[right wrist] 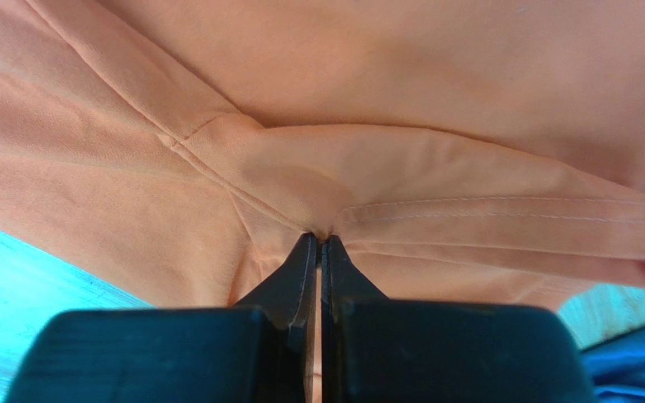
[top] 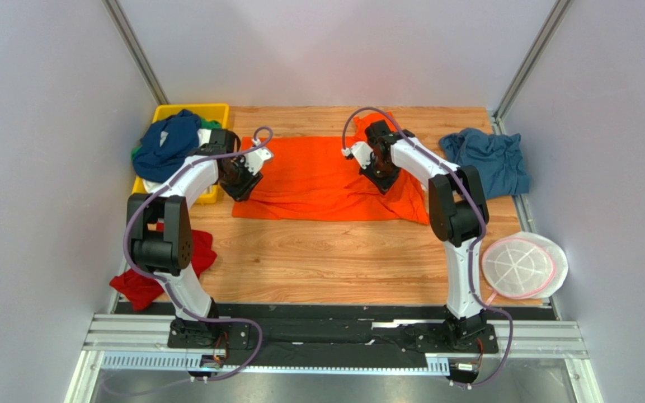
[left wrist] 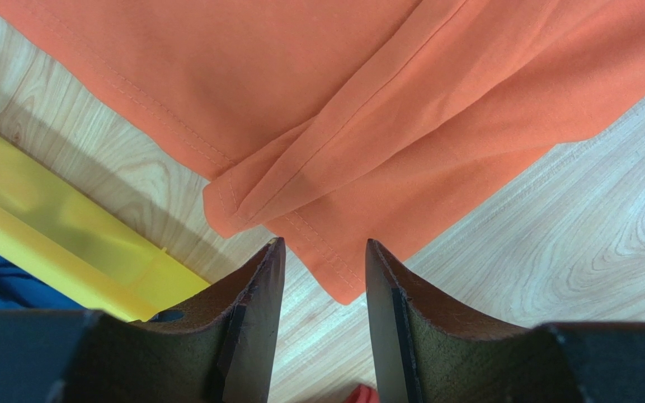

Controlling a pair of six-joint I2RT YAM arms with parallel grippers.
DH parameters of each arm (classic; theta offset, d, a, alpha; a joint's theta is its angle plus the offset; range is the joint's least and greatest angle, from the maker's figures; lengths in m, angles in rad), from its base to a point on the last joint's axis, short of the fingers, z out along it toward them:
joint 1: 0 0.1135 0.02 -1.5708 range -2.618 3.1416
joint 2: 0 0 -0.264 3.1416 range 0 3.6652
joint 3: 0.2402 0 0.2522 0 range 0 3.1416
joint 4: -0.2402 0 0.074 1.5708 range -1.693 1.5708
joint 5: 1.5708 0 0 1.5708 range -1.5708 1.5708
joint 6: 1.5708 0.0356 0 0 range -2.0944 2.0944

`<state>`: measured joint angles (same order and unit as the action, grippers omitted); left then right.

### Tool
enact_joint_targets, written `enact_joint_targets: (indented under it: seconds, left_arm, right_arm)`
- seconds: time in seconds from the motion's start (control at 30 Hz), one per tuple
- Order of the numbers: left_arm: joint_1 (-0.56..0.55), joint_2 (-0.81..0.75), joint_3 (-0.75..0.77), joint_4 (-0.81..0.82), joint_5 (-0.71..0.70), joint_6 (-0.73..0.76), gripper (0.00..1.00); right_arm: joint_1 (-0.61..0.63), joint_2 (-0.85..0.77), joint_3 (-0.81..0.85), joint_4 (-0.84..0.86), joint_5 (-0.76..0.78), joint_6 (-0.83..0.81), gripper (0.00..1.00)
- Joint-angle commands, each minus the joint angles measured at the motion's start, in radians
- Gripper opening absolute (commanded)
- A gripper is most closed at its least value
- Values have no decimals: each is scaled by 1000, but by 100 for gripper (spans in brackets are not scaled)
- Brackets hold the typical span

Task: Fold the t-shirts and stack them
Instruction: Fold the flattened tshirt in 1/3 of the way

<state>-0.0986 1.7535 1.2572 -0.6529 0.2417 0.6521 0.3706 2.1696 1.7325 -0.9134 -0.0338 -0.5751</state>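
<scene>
- Right gripper, jaws closed tight, pinches a fold of the orange t-shirt.
- Left gripper stands half open astride its corner, gripping nothing.
- That shirt lies spread mid-table, unfolded.
- Blue t-shirt, red t-shirt and navy t-shirt in the yellow tray lie crumpled; no stack yet.

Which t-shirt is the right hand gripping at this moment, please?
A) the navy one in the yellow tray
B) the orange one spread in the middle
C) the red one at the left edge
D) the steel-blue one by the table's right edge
B: in the right wrist view the right hand is pinched shut on a raised fold of the orange t-shirt.
</scene>
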Motion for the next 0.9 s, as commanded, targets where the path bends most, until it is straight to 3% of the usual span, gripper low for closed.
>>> enact_joint_targets:
  seconds: [0.0,0.87]
  left_arm:
    - [-6,1,2,27,11,11,49]
    - [-6,38,30,49,-15,1,49]
  right_arm:
    - [-4,-19,91,-19,32,-3,0]
    - [-4,168,417,-96,175,-48,0]
